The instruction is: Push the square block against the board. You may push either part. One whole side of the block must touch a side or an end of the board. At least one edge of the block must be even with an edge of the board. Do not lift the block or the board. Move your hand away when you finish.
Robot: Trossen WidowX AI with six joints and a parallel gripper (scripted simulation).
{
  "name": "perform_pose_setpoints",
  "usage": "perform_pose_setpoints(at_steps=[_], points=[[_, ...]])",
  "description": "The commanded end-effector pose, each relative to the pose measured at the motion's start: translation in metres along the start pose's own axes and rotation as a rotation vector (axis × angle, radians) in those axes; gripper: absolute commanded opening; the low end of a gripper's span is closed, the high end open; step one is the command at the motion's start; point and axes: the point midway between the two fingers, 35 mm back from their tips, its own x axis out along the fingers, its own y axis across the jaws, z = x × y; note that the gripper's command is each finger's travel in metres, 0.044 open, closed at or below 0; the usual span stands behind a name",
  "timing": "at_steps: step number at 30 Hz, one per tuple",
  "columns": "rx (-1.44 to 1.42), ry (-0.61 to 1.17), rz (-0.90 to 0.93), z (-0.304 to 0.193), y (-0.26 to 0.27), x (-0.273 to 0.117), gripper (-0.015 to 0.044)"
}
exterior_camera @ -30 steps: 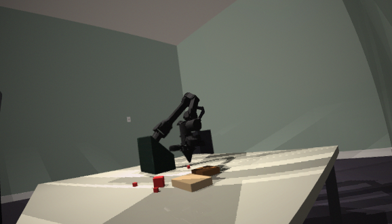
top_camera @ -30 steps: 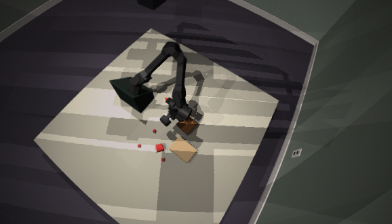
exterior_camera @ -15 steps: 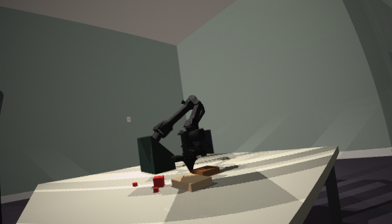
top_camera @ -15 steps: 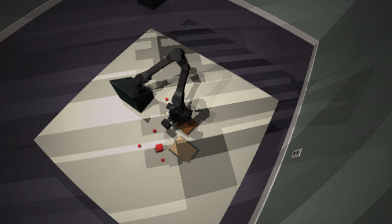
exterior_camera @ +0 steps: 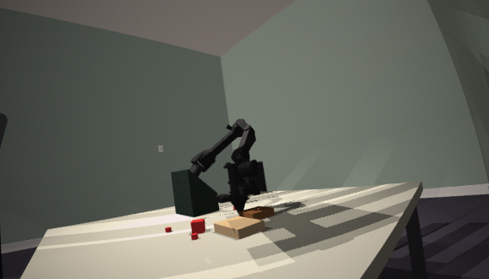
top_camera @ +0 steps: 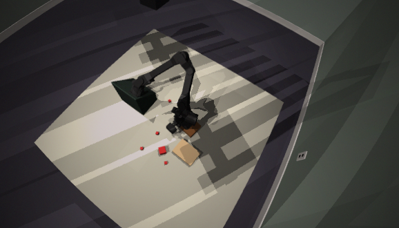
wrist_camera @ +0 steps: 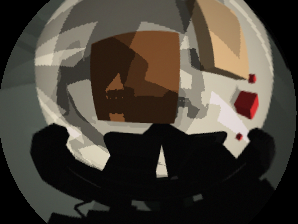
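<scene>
The square block (top_camera: 190, 130) (exterior_camera: 261, 213) (wrist_camera: 162, 65) is brown and lies flat, partly hidden by the arm in the top view. The board (top_camera: 186, 152) (exterior_camera: 239, 227) (wrist_camera: 230, 40) is a flat, light tan rectangle. A narrow strip of table shows between them in the wrist view, so they are apart. My gripper (exterior_camera: 242, 214) (wrist_camera: 158, 121) is shut and empty. Its tips are low, close to one side of the block, at the block's lower edge in the wrist view. Whether they touch it I cannot tell.
A red cube (top_camera: 162, 150) (exterior_camera: 198, 226) (wrist_camera: 247, 104) stands beside the board, a little apart. Several tiny red cubes lie around, one near the red cube (top_camera: 166, 162) and one towards the base (top_camera: 169, 101). The dark green arm base (top_camera: 135, 97) (exterior_camera: 192, 197) stands behind.
</scene>
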Motion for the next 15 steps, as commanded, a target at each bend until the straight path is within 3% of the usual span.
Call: perform_pose_setpoints(at_steps=[1, 15], points=[[-0.004, -0.001, -0.001, 0.007, 0.000, 0.000, 0.0000], [-0.005, -0.001, -0.001, 0.023, 0.001, 0.000, 0.0000]])
